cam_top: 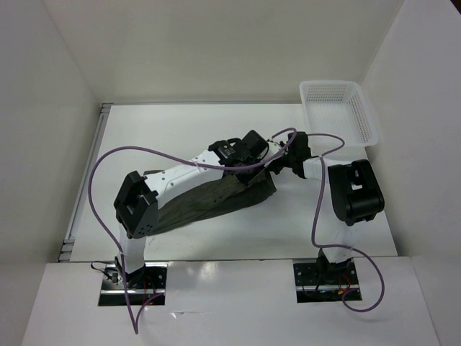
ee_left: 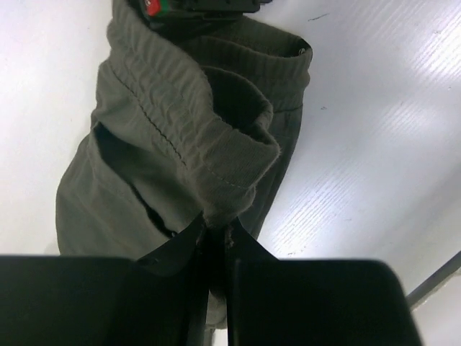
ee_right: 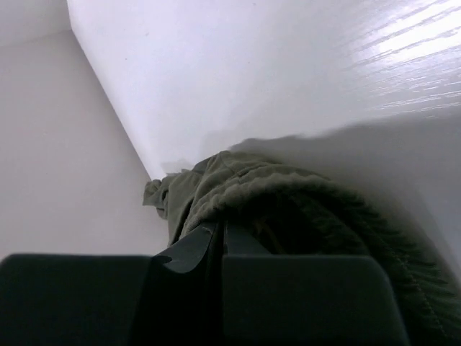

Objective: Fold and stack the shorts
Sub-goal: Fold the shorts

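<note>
The dark olive shorts [cam_top: 216, 202] lie stretched across the middle of the table, mostly under my left arm. My left gripper [ee_left: 216, 231] is shut on the ribbed waistband of the shorts [ee_left: 180, 122], a fold of it pinched between the jaws. My right gripper [ee_right: 220, 234] is shut on the shorts' waistband edge [ee_right: 302, 209] too, close beside the left one. In the top view the left gripper [cam_top: 252, 160] and the right gripper [cam_top: 282, 164] meet at the shorts' far right end. The drawstring is hidden.
A white mesh basket [cam_top: 338, 112] stands at the back right corner. White walls enclose the table on three sides. Purple cables loop over both arms. The right arm's elbow [cam_top: 354, 191] sits to the right of the shorts.
</note>
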{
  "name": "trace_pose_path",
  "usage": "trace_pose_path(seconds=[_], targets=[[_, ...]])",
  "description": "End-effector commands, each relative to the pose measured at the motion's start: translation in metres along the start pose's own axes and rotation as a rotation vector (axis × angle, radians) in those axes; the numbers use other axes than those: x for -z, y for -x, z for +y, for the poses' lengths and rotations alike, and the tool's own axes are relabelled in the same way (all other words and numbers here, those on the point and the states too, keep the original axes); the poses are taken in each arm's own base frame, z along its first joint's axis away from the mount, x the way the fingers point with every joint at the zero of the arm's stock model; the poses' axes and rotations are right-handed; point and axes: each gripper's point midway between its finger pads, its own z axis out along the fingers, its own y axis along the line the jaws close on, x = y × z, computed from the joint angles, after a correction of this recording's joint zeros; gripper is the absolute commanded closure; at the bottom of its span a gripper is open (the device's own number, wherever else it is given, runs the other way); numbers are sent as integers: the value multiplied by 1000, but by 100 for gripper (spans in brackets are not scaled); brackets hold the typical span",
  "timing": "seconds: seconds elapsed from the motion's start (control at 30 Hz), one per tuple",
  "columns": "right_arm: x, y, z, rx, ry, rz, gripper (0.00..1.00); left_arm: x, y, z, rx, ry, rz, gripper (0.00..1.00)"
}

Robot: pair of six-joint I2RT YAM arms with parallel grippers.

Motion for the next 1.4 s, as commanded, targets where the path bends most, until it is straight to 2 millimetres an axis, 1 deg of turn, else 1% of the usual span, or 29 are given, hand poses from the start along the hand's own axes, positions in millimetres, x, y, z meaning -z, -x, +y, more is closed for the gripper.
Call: trace_pose_path(seconds=[0.0, 0.07, 0.13, 0.17, 0.2, 0.23, 0.27, 0.3, 0.33, 0.37, 0.4, 0.43, 0.47, 0.5, 0.53, 0.57, 0.6, 0.63, 0.7, 0.77, 0.9, 0.97, 1.03, 1.07, 1.13, 1.23, 1.27, 1.3, 1.37], targets=[[-5, 10, 14, -26, 35, -29, 100, 2, 3, 0, 0, -7, -15, 85], [0, 16, 10, 18, 9, -47, 100, 1, 5, 5, 1, 22, -22, 87], [17, 20, 9, 80, -27, -86, 100, 1, 8, 9, 2, 45, -31, 90], [24, 30, 8, 101, -48, -139, 100, 0, 4, 9, 1, 45, -22, 90], [33, 33, 1, 109, -82, -155, 100, -1, 6, 18, 11, 73, -28, 91], [46, 34, 12, 169, -66, -181, 100, 0, 5, 19, 11, 82, -27, 93], [54, 40, 13, 186, -78, -208, 100, -1, 8, 26, 19, 99, -37, 93], [60, 35, 5, 191, -111, -200, 100, 0, 7, 30, 20, 121, -36, 93], [72, 33, 16, 217, -90, -213, 100, 0, 9, 35, 30, 128, -45, 93], [76, 29, 11, 238, -101, -207, 100, -4, 7, 37, 29, 139, -35, 94], [82, 24, 11, 243, -106, -193, 100, -1, 13, 38, 31, 141, -50, 94], [85, 16, 1, 241, -124, -170, 100, 1, 16, 38, 32, 142, -59, 94], [93, 12, 2, 263, -123, -171, 100, 0, 19, 38, 32, 142, -63, 94], [96, 5, -4, 255, -133, -152, 100, 0, 19, 38, 32, 142, -63, 94], [101, -6, -18, 248, -160, -119, 100, 2, 24, 39, 33, 143, -75, 94], [103, -13, -24, 250, -168, -99, 100, -2, 22, 38, 32, 142, -67, 94], [102, -19, -32, 250, -174, -74, 100, 0, 27, 39, 34, 143, -79, 94], [104, -32, -44, 232, -181, -24, 100, 1, 27, 39, 34, 143, -79, 94], [103, -48, -57, 213, -175, 38, 100, 1, 27, 39, 34, 143, -79, 94], [94, -52, -61, 206, -158, 73, 100, 1, 27, 39, 34, 143, -79, 94], [69, -55, -44, 196, -61, 194, 100, 4, 32, 36, 33, 121, -90, 94], [55, -48, -36, 195, -41, 218, 100, 4, 32, 36, 33, 121, -90, 94], [49, -48, -27, 181, -7, 224, 100, 0, 30, 34, 32, 111, -82, 94], [49, -46, -17, 181, 21, 224, 100, 0, 30, 34, 32, 111, -82, 94], [44, -51, -17, 142, 27, 248, 100, 0, 30, 32, 32, 99, -83, 94], [39, -47, -6, 110, 65, 247, 100, -4, 28, 30, 31, 89, -74, 94], [39, -43, 4, 117, 92, 232, 100, -4, 26, 28, 29, 78, -66, 94], [37, -43, 4, 102, 99, 238, 100, -4, 26, 28, 29, 78, -66, 94], [36, -41, 18, 64, 140, 248, 100, -6, 22, 27, 29, 77, -56, 94]])
